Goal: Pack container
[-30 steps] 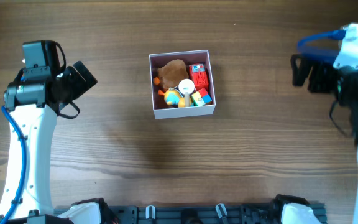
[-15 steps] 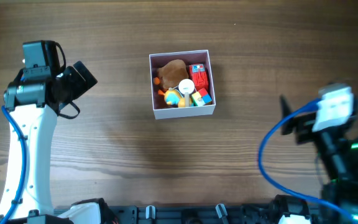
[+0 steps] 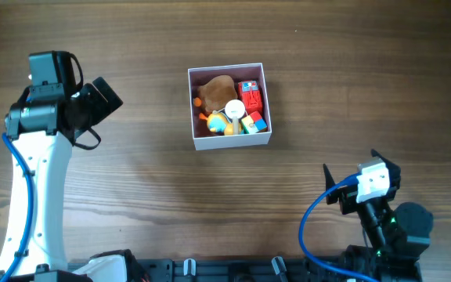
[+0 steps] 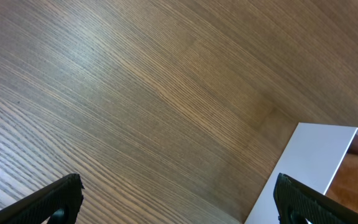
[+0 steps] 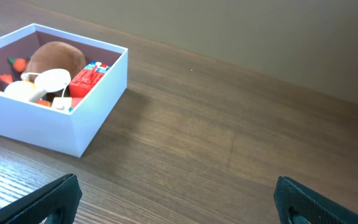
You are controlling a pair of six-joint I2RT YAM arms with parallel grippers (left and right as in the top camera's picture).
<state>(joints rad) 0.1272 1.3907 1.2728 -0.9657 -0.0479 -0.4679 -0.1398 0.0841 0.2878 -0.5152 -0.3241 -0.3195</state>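
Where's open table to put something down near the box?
Bare wood all round the container: a wide stretch between it and the left arm, another toward the right arm. Inside, it is crowded with toys.

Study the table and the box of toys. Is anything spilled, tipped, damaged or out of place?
Nothing stands out. The container sits flat on the table, walls intact, and the toys lie inside it; none shows on the wood around it.
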